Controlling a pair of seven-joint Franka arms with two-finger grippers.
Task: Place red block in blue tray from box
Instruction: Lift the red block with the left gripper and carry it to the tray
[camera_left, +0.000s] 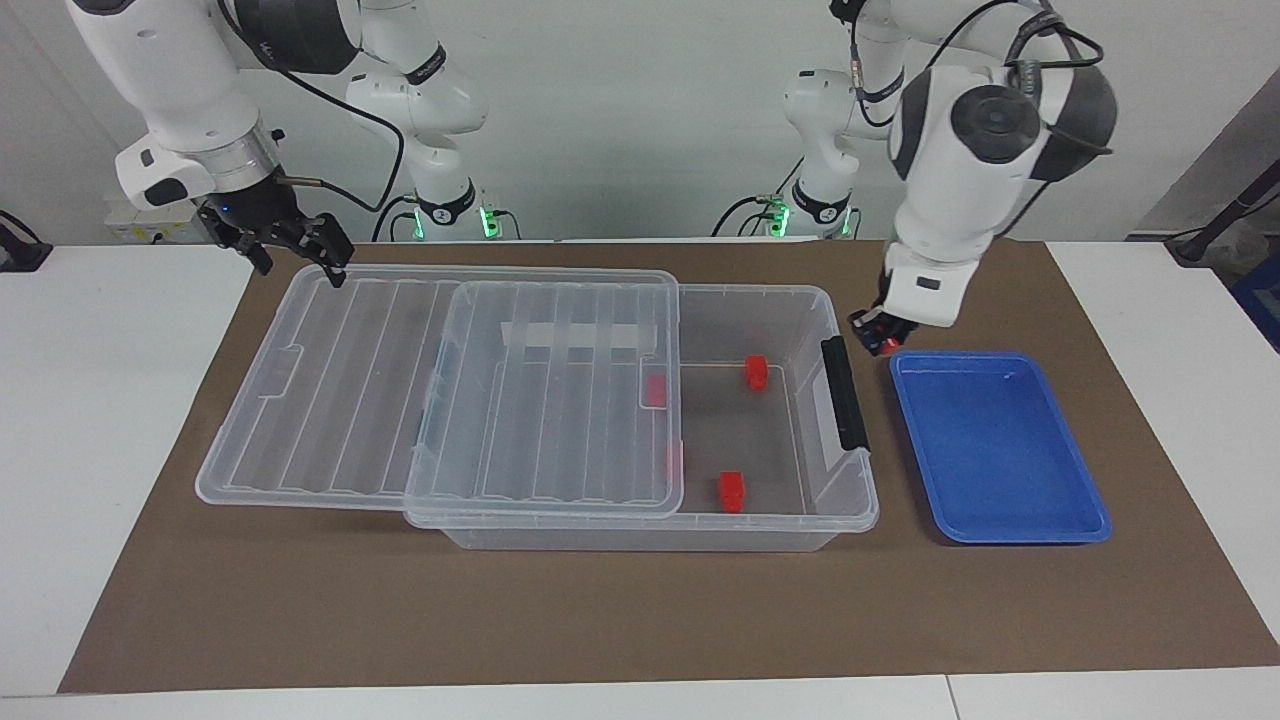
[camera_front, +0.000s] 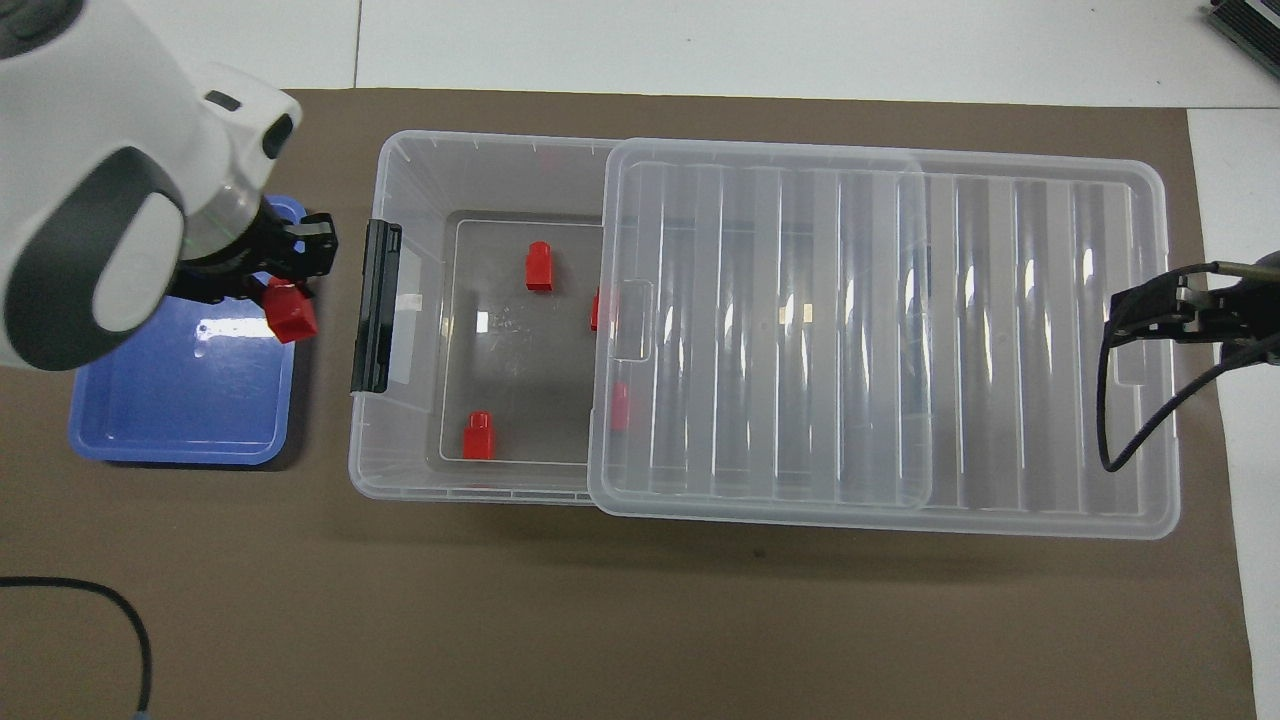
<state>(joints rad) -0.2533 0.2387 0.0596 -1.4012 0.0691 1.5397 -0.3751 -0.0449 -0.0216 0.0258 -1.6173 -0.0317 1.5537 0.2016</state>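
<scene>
My left gripper (camera_left: 881, 340) (camera_front: 283, 300) is shut on a red block (camera_left: 888, 346) (camera_front: 291, 320). It hangs over the rim of the blue tray (camera_left: 1000, 450) (camera_front: 170, 400), on the side next to the box. The clear box (camera_left: 640, 535) (camera_front: 400, 150) has its ribbed lid (camera_left: 350, 400) (camera_front: 1000, 330) slid toward the right arm's end. Two red blocks (camera_left: 757, 371) (camera_left: 732, 490) lie in the uncovered part, also seen from overhead (camera_front: 540, 266) (camera_front: 478, 436). Two more red blocks (camera_front: 597, 308) (camera_front: 620, 406) show through the lid's edge. My right gripper (camera_left: 300, 245) (camera_front: 1140, 312) waits open at the lid's outer end.
A black latch (camera_left: 845, 392) (camera_front: 376, 305) stands on the box's end wall between the box and the tray. A brown mat (camera_left: 600, 620) covers the table under everything. A cable (camera_front: 1130, 420) hangs from the right gripper beside the lid.
</scene>
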